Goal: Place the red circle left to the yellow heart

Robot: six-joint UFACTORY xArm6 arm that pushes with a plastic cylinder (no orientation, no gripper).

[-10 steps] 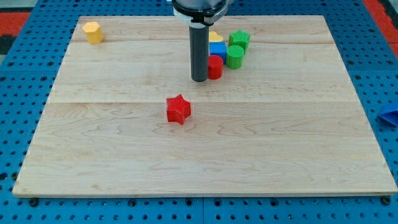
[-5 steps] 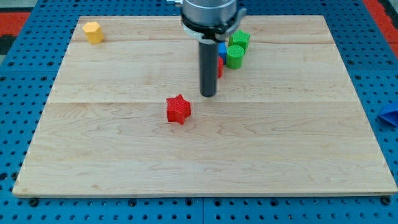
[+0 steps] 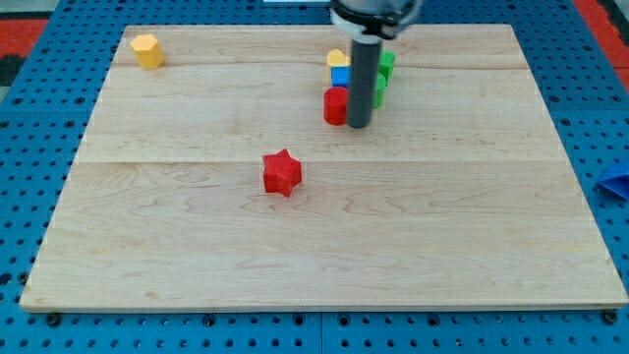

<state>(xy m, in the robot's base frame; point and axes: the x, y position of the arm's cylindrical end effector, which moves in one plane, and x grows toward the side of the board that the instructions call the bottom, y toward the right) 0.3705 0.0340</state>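
The red circle block sits near the view's top centre, just below a blue block. The yellow heart is above the blue block, partly hidden behind it. My tip stands right next to the red circle, on its right side and slightly below. The rod hides much of two green blocks to the right of the blue one.
A red star lies left of centre, below the cluster. A yellow hexagon block sits at the board's top left corner. A blue object lies off the board at the view's right edge.
My tip moved from the left side of the red circle, down around it, to its right side. The red circle has shifted slightly left.
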